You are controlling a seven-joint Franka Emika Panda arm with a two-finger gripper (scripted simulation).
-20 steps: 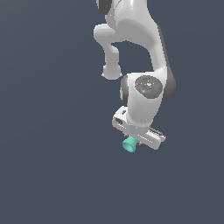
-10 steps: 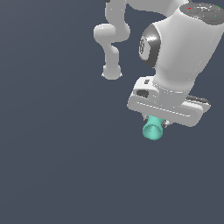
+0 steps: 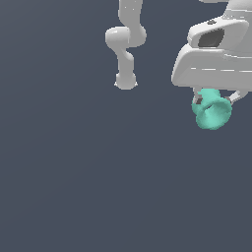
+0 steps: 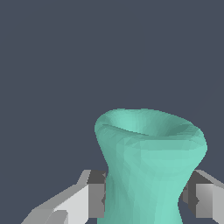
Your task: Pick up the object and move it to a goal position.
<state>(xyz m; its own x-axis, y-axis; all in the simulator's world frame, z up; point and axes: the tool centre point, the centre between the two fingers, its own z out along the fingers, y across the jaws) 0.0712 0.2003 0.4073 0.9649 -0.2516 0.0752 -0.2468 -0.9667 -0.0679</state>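
One item is under carriage: the object (image 3: 212,112), a teal spool with flared ends, sits clamped between the fingers of the gripper (image 3: 214,100), which is clenched on its narrow waist. The wrist view confirms a finger pad (image 4: 97,194) pressing on each side of the waist. The object hangs clear of the grey floor (image 3: 74,187), at the exterior view's upper right. Pick-up appears complete. No goal marker is visible in either view, so the remaining transport cannot be gauged; delivery appears outstanding.
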